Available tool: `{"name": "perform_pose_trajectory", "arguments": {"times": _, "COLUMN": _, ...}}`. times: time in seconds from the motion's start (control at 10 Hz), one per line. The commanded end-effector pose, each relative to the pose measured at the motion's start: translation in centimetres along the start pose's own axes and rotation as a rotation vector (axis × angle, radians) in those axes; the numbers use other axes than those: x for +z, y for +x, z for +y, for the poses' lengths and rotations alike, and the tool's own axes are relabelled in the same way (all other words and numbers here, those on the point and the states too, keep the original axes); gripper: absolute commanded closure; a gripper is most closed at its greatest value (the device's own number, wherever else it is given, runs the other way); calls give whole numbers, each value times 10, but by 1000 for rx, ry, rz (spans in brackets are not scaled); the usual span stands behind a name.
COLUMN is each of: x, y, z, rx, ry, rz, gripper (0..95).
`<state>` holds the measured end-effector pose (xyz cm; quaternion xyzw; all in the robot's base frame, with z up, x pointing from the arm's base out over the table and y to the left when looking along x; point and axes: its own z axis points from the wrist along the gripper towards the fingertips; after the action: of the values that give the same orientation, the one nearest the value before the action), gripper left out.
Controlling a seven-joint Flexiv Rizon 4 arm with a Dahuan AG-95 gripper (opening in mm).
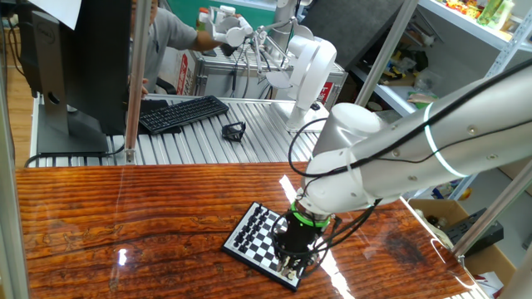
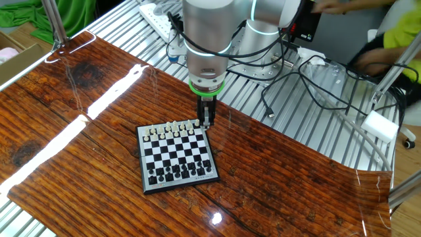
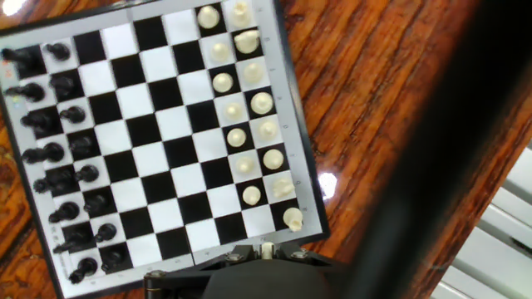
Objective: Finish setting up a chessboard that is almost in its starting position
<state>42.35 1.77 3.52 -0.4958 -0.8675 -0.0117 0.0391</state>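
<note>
One fixed view: chessboard [image 1: 262, 242] flat on the wooden tabletop [image 1: 125, 224], end effector [image 1: 293, 264] pointing straight down at its near corner; keyboard [image 1: 183, 113] well behind on the metal bench.

The other fixed view: end effector [image 2: 206, 120] narrow, at the cream row's end corner. Cables [image 2: 276, 99] behind, apart from the board.

Hand view: jaws nearly closed on a small cream piece [image 3: 267, 249] at the board's rim. Probably placing the last piece. Next: lower onto the empty end square of the pawn row, open, lift straight up, sparing neighbouring pieces.
</note>
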Motion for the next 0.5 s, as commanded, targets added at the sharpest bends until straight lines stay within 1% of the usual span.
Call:
{"name": "perform_pose_trajectory", "arguments": {"times": 0.1, "x": -1, "y": -3, "z": -2, "rx": 74, "ry": -10, "rz": -7, "gripper": 950}}
{"name": "perform_pose_trajectory", "arguments": {"times": 0.2, "x": -1, "y": -5, "z": -4, "rx": 137, "ry": -19, "rz": -4, "gripper": 950}}
{"name": "perform_pose_trajectory", "arguments": {"times": 0.3, "x": -1, "y": -8, "z": -6, "rx": 174, "ry": -26, "rz": -5, "gripper": 950}}
{"name": "perform_pose_trajectory", "arguments": {"times": 0.5, "x": -1, "y": -10, "z": -9, "rx": 261, "ry": -41, "rz": -21, "gripper": 950}}
